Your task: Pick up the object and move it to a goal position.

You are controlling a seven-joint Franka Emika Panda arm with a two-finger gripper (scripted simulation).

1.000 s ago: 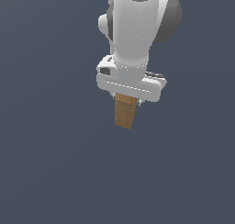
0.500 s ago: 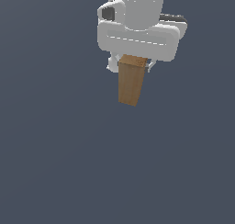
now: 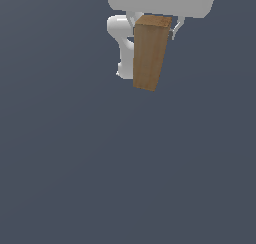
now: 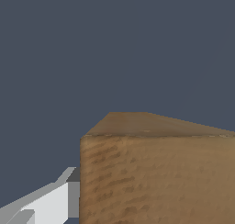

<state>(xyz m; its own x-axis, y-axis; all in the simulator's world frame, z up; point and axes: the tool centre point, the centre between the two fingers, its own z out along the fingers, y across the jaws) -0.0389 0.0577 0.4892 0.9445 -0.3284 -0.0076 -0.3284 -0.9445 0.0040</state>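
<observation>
the gripper (image 3: 152,25) has risen higher, clamped on the block (image 3: 149,55) hanging tilted beneath it.

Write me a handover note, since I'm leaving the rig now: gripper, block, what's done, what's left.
Gripper: shut on the block, mostly cut off at the top of the exterior view; one finger shows beside the block in the wrist view.
Block: held in the air, slightly tilted, nothing under it but plain grey ground.
Done: block picked up.
Left: carry it to the goal. No goal marker shows in either view.

Simulator render — flat, featureless grey backdrop (image 3: 75,178)
</observation>
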